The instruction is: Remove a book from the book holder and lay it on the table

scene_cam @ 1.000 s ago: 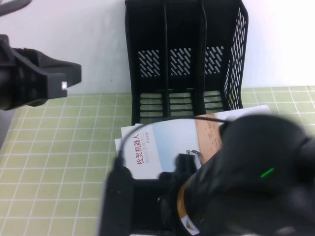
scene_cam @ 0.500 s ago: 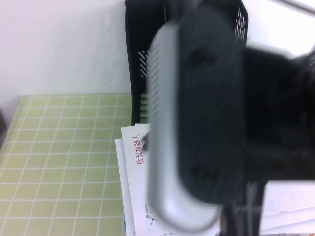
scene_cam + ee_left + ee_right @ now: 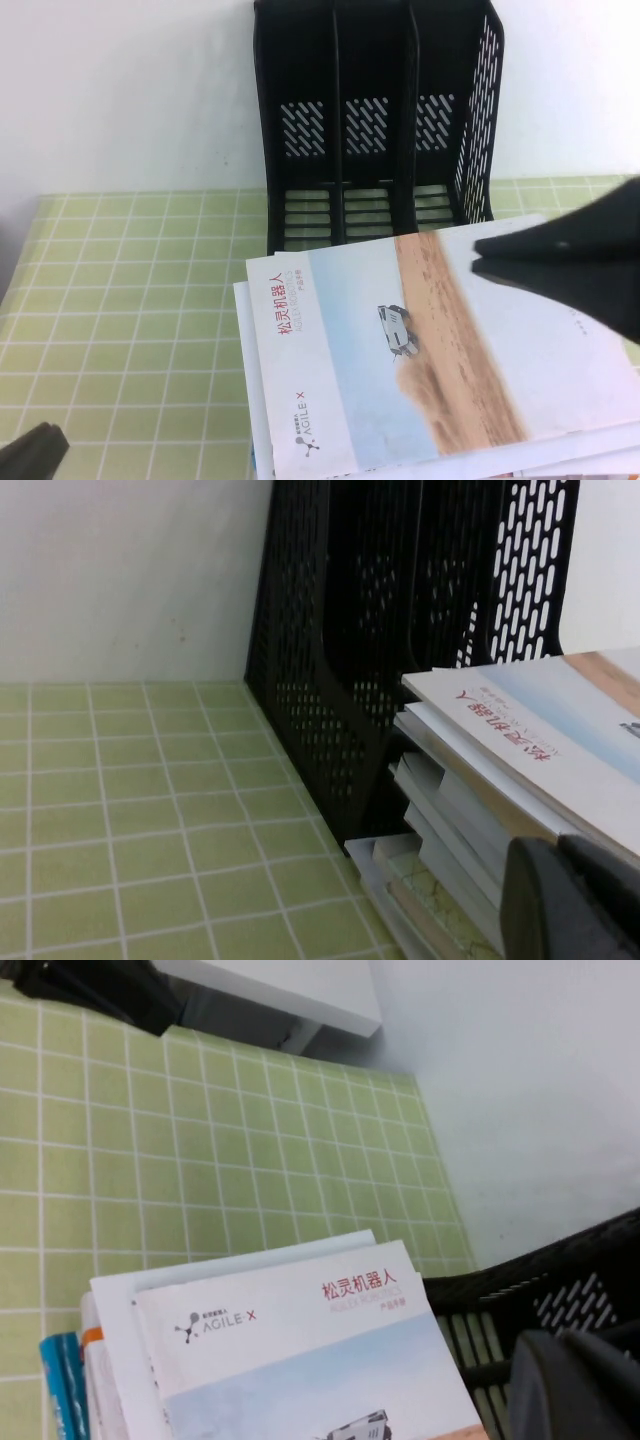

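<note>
The book [image 3: 400, 340], with a sky, sand band and white vehicle on its cover, lies face up on a stack on the table [image 3: 130, 290], just in front of the book holder [image 3: 370, 130]. All three compartments of the black holder look empty. My right gripper [image 3: 478, 255] hovers shut at the book's far right corner, holding nothing. My left gripper [image 3: 35, 450] sits low at the near left corner of the high view. In the left wrist view it [image 3: 557, 855] is shut beside the stack, with the book [image 3: 540, 720] on top. The right wrist view shows the book [image 3: 300, 1350], holder [image 3: 560, 1280] and right gripper [image 3: 560, 1345].
Under the book lies a stack of other brochures and books [image 3: 440, 820], its edges sticking out on the left [image 3: 250, 400]. A blue spine [image 3: 62, 1380] shows at the pile's side. A white wall rises behind the holder. Green tiles stretch left of the stack.
The right arm, which hung low over the book and then blocked the high view, has pulled back to the right with its gripper shut. The left gripper moved from upper left to the bottom-left corner.
</note>
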You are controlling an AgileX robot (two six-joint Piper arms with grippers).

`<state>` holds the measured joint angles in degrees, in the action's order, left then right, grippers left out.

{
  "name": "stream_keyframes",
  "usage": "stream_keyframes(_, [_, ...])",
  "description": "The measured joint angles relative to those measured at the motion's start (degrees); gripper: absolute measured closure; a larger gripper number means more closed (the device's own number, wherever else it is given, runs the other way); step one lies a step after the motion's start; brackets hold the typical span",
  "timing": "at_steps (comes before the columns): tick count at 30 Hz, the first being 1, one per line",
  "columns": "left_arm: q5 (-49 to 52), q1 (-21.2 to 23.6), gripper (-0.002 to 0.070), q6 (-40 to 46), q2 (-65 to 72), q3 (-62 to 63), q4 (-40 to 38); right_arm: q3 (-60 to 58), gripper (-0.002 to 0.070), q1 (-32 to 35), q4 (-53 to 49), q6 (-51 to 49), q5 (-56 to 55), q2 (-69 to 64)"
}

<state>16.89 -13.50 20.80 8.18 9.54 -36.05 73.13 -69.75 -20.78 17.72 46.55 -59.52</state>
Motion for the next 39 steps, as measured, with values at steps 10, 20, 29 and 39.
stream_keyframes(10, [2.42,0.0,0.0678,0.0,-0.27,-0.94,0.0,-16.12,0.0677,0.0,-13.74,-23.78,-8.97,10.06])
stream_keyframes(20, [7.23,0.0,0.0678,0.0,-0.27,-0.94,0.0,-16.99,0.0678,0.0,-18.46,-25.46,-11.2,10.34])
stream_keyframes(29, [10.69,0.0,0.0678,0.0,-0.27,-1.67,3.23,-17.5,0.0678,0.0,-19.86,-25.65,-12.74,10.34])
stream_keyframes(39, [7.94,0.0,0.0678,0.0,-2.86,-7.61,16.54,-17.5,0.0678,0.0,-19.86,-25.65,-12.74,7.22])
